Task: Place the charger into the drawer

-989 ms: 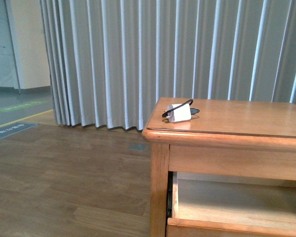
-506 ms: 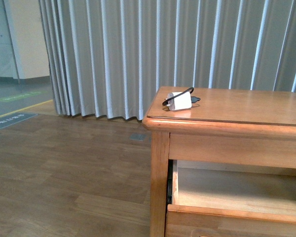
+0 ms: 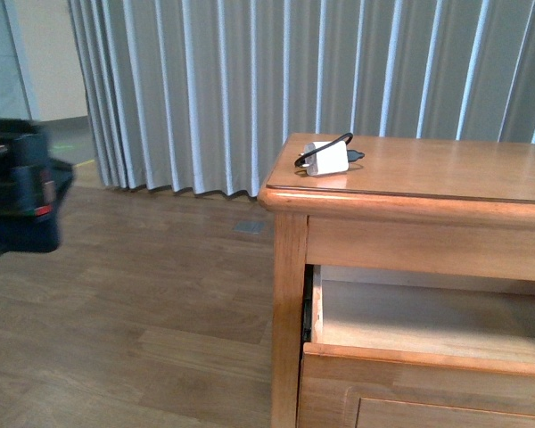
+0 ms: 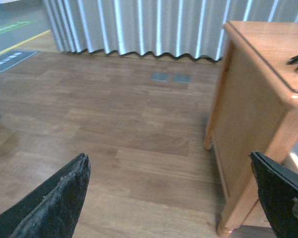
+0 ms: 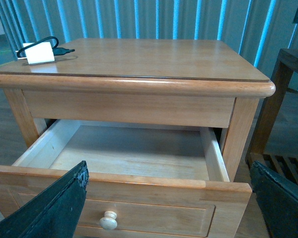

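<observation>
Behind the honey-coloured cabinet, a pleated grey curtain hanging full length, pale light streaking its folds. Left of the cabinet, brown wood-plank flooring with two grey floor plates near the curtain's foot. Just right of the cabinet, a darker wooden stand.

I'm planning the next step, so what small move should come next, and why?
Probably swing the left arm, jaws open, toward the charger: it lies untouched near the left edge of the cabinet, and the drawer below already stands open and empty.
</observation>
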### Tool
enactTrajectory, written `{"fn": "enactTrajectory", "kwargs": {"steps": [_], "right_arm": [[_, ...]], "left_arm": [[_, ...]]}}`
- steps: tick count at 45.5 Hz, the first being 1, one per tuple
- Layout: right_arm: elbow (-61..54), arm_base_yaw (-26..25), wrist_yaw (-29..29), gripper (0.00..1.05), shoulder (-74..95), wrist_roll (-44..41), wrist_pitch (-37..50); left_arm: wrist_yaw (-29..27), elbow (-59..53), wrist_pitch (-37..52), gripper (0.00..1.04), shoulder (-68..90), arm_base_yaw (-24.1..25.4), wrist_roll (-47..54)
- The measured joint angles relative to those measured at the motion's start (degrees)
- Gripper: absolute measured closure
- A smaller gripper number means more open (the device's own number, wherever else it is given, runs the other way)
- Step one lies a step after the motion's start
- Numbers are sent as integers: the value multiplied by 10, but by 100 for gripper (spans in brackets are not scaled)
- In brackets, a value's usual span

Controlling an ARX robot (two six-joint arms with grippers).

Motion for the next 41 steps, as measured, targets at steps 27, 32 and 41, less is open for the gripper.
{"fn": "enactTrajectory", "kwargs": {"steps": [27, 32, 41], "right_arm": [[0, 0, 0, 8, 0, 0, 0], [0, 0, 0, 8, 0, 0, 0], [0, 0, 0, 8, 0, 0, 0]], "left_arm": [[186, 353, -26, 6, 335, -56, 35], [211, 409, -29, 6, 377, -55, 23], [239, 553, -67, 6, 485, -59, 5]]}}
